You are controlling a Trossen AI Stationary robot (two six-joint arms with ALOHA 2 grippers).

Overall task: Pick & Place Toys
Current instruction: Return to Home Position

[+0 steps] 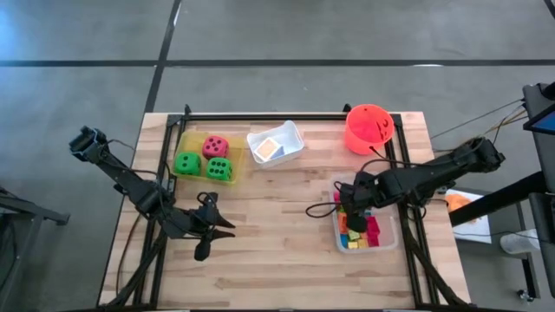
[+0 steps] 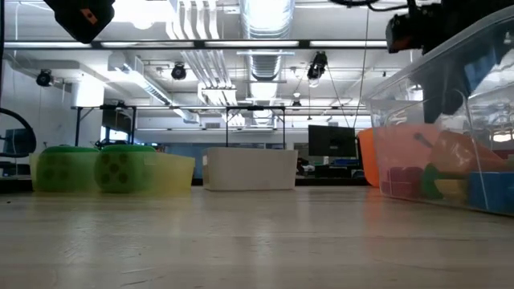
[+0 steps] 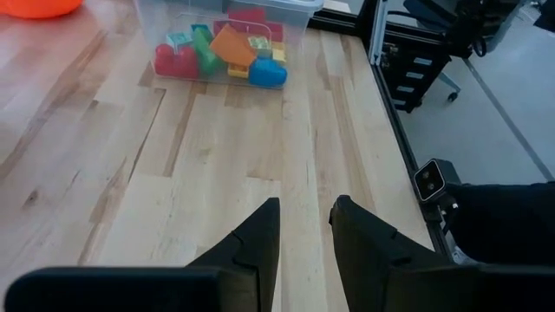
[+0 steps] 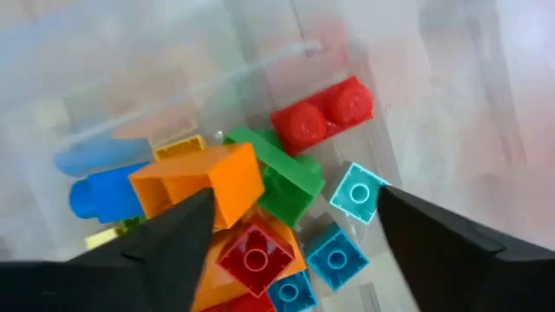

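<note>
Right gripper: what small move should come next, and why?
Probably close on a brick. The right gripper hangs open and empty above the bricks in the clear tray, so it is free to take one. The left gripper waits, mostly shut, over the table.

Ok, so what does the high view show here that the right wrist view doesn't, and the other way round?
Only the high view: the left hand, mostly shut; three dice in the yellow tray; a card in the white tray; the orange bucket. Only the right wrist view: studs on single bricks, such as a red two-stud brick and an orange brick. Both: the right hand, open above the clear tray of bricks.
</note>
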